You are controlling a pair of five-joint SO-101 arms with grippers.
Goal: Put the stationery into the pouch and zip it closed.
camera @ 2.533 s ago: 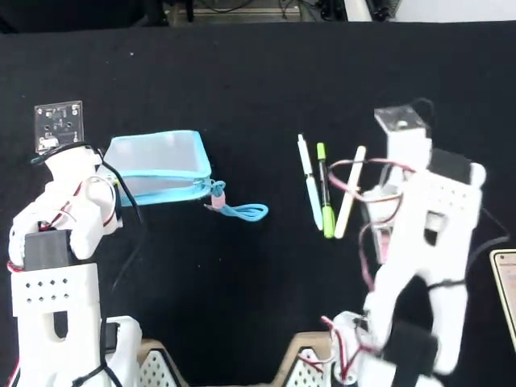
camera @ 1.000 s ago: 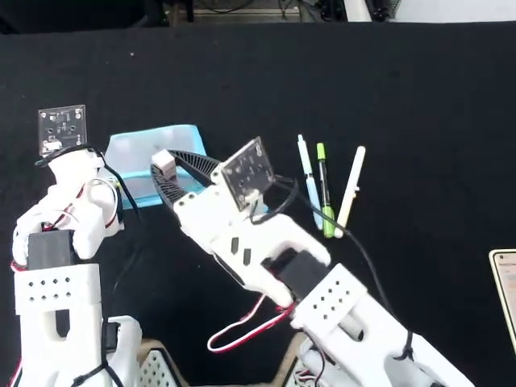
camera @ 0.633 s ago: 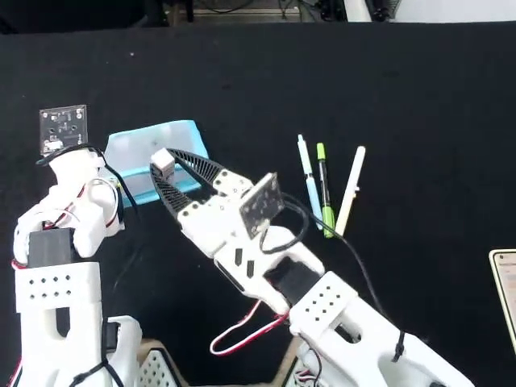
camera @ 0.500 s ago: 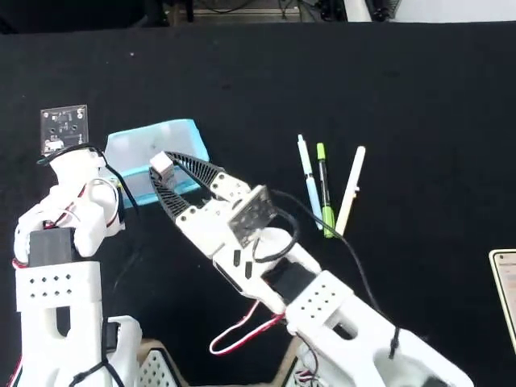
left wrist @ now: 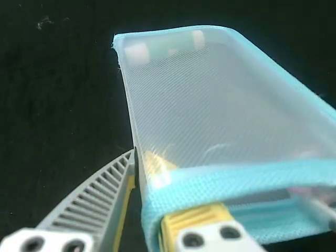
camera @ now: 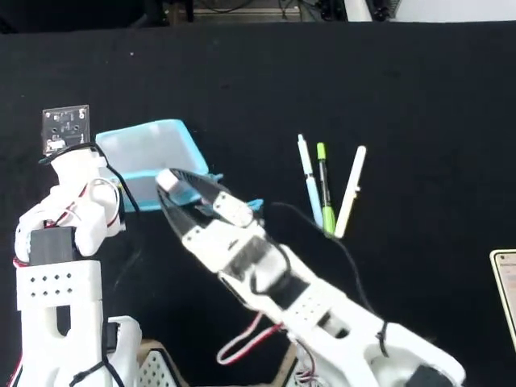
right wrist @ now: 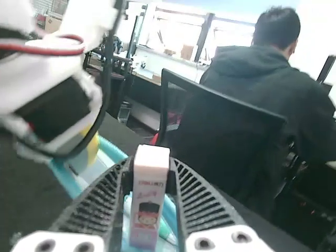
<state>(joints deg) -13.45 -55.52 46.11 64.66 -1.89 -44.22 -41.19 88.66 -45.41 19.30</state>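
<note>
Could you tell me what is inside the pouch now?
A white and teal item shows through the pouch's mesh; the corner clamped by the left end effector is hidden.

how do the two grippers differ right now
The left gripper is shut on a corner of the blue pouch; the right gripper is shut on a small white eraser. The left grips at the pouch's near left corner; the right holds its eraser farther right along that near edge. Both are shut and both are at the pouch.
</note>
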